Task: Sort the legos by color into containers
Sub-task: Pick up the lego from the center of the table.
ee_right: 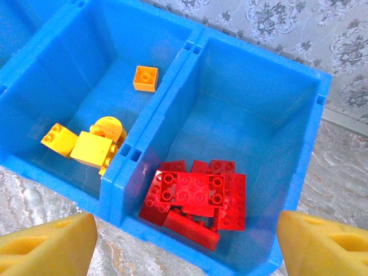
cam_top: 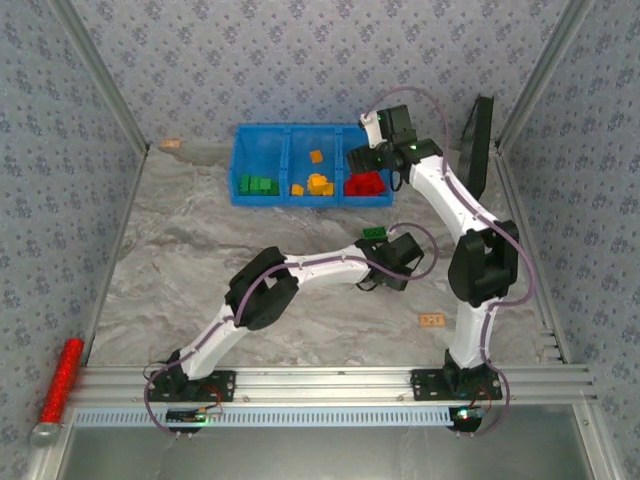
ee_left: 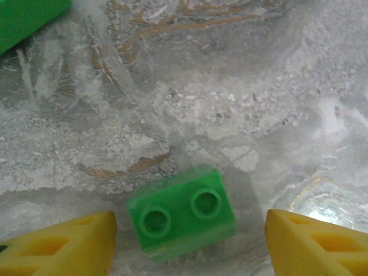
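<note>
Partly cropped, corner green lego (ee_left: 23, 20), left tool (ee_left: 188, 233) spread

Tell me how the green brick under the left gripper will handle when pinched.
The green brick looks like rigid plastic, probably stiff and light. Boxy and flat on the table, it shouldn't roll. Skewed to the left gripper, it may twist.

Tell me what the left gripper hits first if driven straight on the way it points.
Most likely the small green two-stud plastic brick, lying on the grey marbled table between the open yellow fingers of the left gripper. Depth is unclear from the wrist view.
</note>
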You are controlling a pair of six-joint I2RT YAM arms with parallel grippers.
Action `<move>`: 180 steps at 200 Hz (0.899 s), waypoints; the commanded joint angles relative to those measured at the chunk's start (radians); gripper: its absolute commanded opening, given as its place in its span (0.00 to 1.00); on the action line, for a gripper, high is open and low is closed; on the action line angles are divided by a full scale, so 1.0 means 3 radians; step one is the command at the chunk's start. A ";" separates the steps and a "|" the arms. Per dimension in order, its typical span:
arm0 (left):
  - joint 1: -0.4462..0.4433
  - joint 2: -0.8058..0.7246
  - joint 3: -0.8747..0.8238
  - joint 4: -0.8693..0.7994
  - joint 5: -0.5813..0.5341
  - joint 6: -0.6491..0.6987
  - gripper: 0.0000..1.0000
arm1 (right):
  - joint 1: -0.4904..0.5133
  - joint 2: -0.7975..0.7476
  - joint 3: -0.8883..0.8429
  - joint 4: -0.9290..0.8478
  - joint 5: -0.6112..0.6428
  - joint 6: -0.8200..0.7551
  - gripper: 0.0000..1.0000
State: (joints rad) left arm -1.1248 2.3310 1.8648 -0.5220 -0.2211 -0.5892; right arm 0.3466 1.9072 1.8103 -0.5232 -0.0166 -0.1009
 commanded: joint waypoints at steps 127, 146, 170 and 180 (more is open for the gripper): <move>0.0380 -0.0638 -0.0588 0.0216 0.0125 0.0178 0.22 | -0.0135 -0.1890 -0.1574 0.0550 -0.0163 0.0136 0.92; 0.0499 -0.1018 -0.0744 0.0181 0.0106 0.0348 0.21 | -0.0153 -0.2170 -0.1882 0.0705 -0.0193 0.0119 0.91; 0.0706 -0.1471 -0.0875 0.0100 0.0084 0.0565 0.21 | -0.0133 -0.2653 -0.2576 0.1128 -0.0242 0.0088 0.91; 0.0835 -0.1665 -0.0970 0.0131 0.0110 0.0600 0.21 | -0.0112 -0.2788 -0.2726 0.1108 -0.0316 0.0051 0.91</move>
State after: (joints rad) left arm -0.9340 2.0132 1.6047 -0.4831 -0.1734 -0.4866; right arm 0.3042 1.1664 1.1069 -0.2703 -0.0628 -0.0605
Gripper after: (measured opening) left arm 0.314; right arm 0.908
